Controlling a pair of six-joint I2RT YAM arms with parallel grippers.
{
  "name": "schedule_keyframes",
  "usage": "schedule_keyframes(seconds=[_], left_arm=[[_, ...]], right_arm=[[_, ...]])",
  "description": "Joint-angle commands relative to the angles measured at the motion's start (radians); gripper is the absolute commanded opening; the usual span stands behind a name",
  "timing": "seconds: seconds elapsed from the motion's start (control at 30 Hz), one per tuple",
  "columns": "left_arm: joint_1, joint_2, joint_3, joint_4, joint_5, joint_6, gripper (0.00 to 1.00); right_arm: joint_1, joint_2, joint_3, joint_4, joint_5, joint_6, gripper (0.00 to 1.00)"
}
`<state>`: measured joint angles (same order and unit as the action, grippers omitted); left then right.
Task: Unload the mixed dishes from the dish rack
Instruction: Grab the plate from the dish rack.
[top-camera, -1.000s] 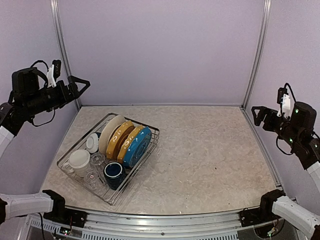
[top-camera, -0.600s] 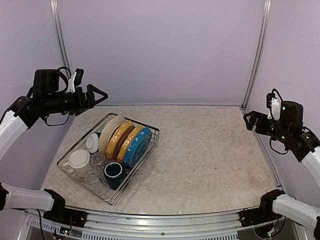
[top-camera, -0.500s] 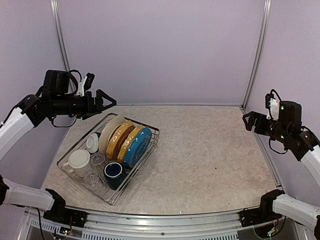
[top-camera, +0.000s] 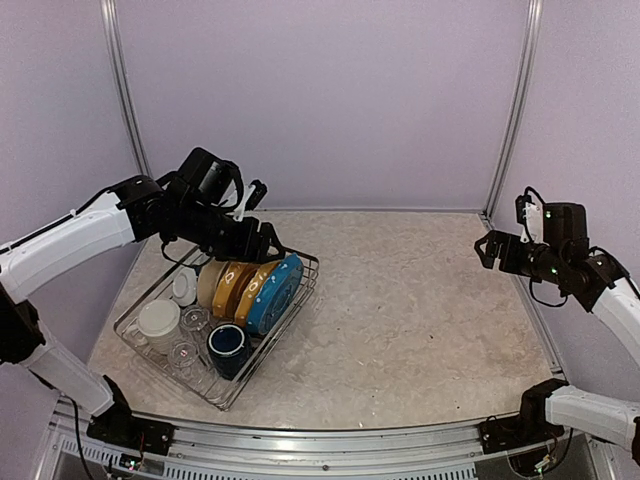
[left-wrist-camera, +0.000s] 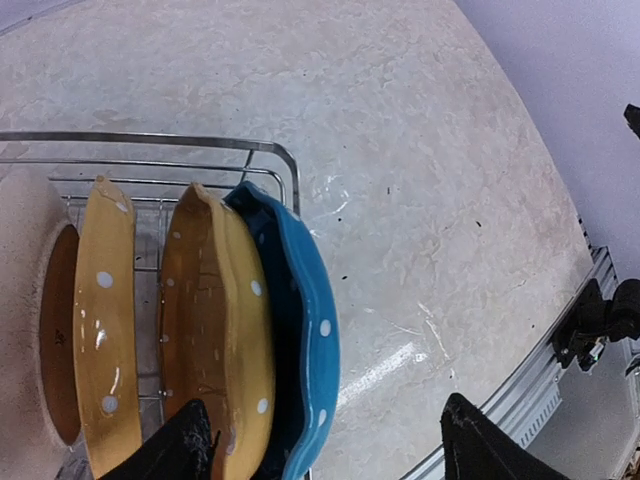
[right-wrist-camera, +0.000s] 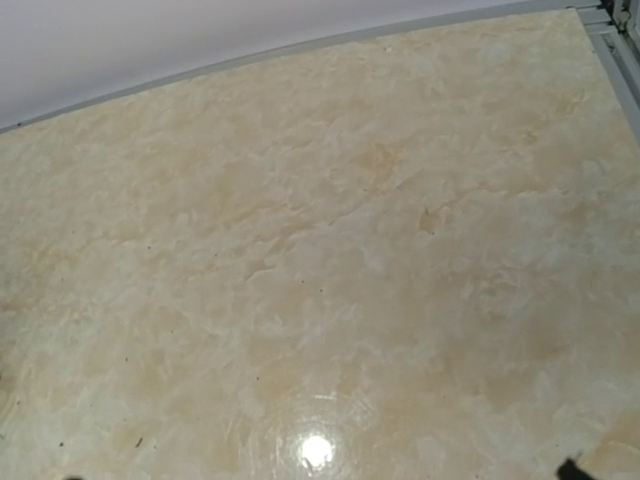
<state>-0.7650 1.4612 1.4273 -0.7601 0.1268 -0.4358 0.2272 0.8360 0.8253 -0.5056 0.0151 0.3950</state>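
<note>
Large silver wire dish rack (left-wrist-camera: 180, 138) sat at about 8 o'clock on the beige marbled tabletop (top-camera: 420, 320), fully loaded. Standing on edge in a row along its 1 o'clock side were a cream plate (top-camera: 210, 282), two yellow white-dotted plates (top-camera: 240, 282) and a blue white-dotted plate (top-camera: 277, 293), packed close. In the wrist view the blue one pressed against its yellow neighbour. Toward 7 o'clock in the rack were a navy mug (top-camera: 228, 345), a cream mug (top-camera: 160, 320), clear glasses (top-camera: 188, 338) and a small white bowl (top-camera: 185, 285). The left gripper (top-camera: 265, 240) hung just above the plate row at the rack's 12 o'clock end, fingers spread wide, gripping nothing. One tip was over the second yellow plate and the other was out over bare table past the blue plate. The left arm covered the cream plate's upper rim from above. The rack's end rail ran close behind the plates. The right gripper (top-camera: 487, 248) hovered at 3 o'clock near the table edge, well apart from the rack, fully spread and empty, over bare tabletop.
</note>
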Motion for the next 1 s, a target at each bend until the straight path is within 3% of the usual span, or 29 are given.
schedule_keyframes(seconds=[0.0,0.13,0.33,0.57,0.97], left_arm=[[0.027,-0.022,0.050,-0.076,-0.117,0.037,0.83],[0.111,-0.065,0.046,-0.106,-0.094,0.068,0.94],[0.359,-0.103,0.016,-0.100,0.179,0.090,0.98],[0.483,0.023,0.090,-0.180,0.367,0.131,0.90],[0.499,0.217,0.157,-0.217,0.435,0.170,0.63]], right_arm=[[0.014,-0.003,0.017,-0.015,-0.014,0.004,1.00],[0.014,-0.009,0.019,-0.003,-0.012,0.003,1.00],[0.012,0.043,0.043,-0.052,0.045,0.041,1.00],[0.014,0.133,0.098,-0.126,0.079,0.081,1.00],[0.014,0.146,0.035,-0.037,-0.166,-0.079,1.00]])
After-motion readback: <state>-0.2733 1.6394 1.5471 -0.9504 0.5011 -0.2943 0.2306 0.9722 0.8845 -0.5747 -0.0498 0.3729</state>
